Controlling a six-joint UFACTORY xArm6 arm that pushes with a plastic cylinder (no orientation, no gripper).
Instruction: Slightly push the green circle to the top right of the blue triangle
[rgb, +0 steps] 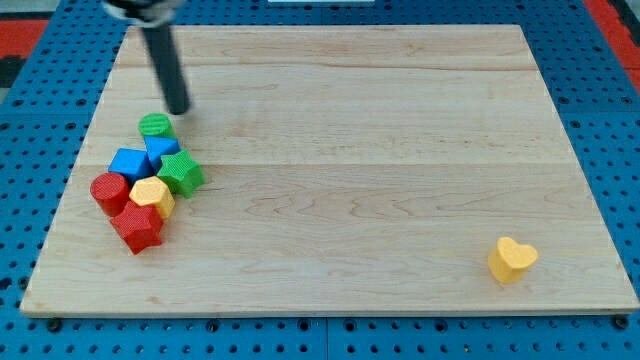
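Green circle (155, 125) sits upper left of frame, touching the blue triangle (161, 149) at that block's top left. My tip (180, 110) is just up-right of the circle. No claw on this rig, nothing held. Push rightward needs the tip on the circle's left first.

No legible text, labels or numbers

Pale wooden board (380, 150) lies on blue perforated surface (40, 100). Cluster at board's left: green circle (155, 125) at top, touching blue triangle (161, 149) just below; blue block (130, 162) — shape unclear — at view's left of triangle; green star (181, 173) at its lower right. Below these: red cylinder (108, 191), yellow block (152, 196), red block (137, 227), all packed close. Yellow heart (512, 259) alone near bottom right corner — well apart from cluster.
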